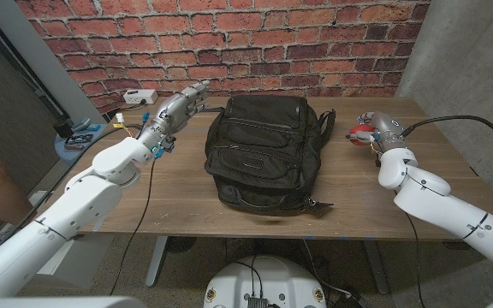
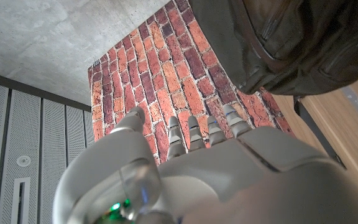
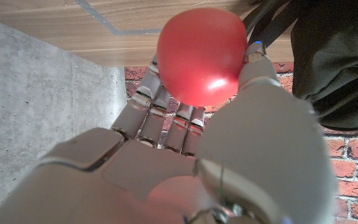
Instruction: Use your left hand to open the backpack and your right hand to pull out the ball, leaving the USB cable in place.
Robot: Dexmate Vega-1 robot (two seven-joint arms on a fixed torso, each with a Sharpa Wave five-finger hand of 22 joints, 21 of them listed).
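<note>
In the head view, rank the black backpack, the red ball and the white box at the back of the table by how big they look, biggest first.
1. Black fabric backpack, by far the largest.
2. White box at the table's far left edge.
3. Red ball in the right hand; partly covered by fingers, so its place against the box is uncertain.

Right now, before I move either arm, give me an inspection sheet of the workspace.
Surface: wooden table, bare wood at the front.
Job's things: black backpack lying mid-table; red ball out of it, in the right hand. USB cable: nothing seen.
Clutter: white box and small items at the far left.
Hands: right holds the ball; left hand beside the backpack, holding nothing.
Cables: black cable along the right arm.
Surroundings: brick wall.
</note>
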